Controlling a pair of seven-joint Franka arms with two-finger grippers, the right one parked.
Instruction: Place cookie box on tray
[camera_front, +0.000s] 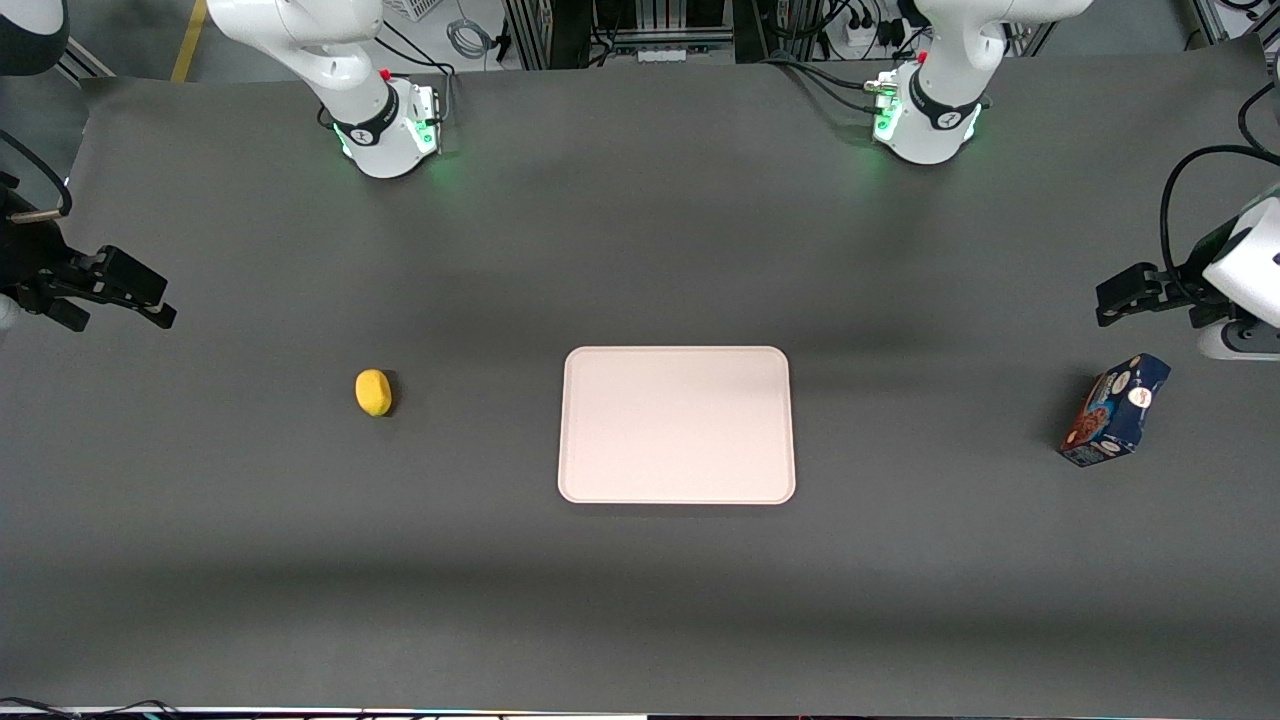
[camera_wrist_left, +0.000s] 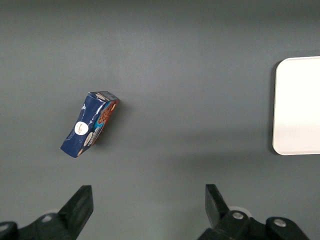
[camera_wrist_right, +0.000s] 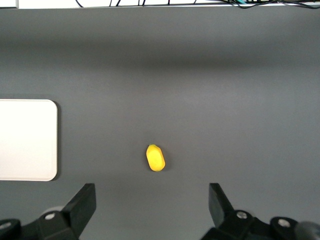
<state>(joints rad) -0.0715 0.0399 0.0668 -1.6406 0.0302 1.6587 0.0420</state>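
Nothing has been picked up: the task stands at its opening step, the approach to the cookie box.

Nearest the front camera, in the centre of the frame and a little below mid-height, lies the tray (camera_front: 677, 352), pale pink, flat on the dark worktop (camera_front: 640, 600), with nothing on it. At about the same height in the frame, close to the frame edge at the working arm's end, the cookie box (camera_front: 1115, 410) sits on the worktop well apart from the tray. It is set askew to the tray's edges, with its cookie picture and round logo showing. A small yellow lump (camera_front: 373, 392) lies toward the parked arm's end, also well apart from the tray, and has no part in the job.

A little farther from the camera than the box, just above it in the frame, the pincer (camera_front: 1112, 300) hangs over bare worktop, near the box but not touching it. The wrist view shows the pincer (camera_wrist_left: 148, 200) spread wide and holding nothing, with the box (camera_wrist_left: 90, 124) ahead of it and off the line between its fingers (camera_wrist_left: 82, 202).

By my reading, the next move calls for shifting over the box, turning the wrist to match its skewed sides, and then descending to close across its narrow width. The carry to the tray (camera_wrist_left: 297, 105) looks long but unobstructed.
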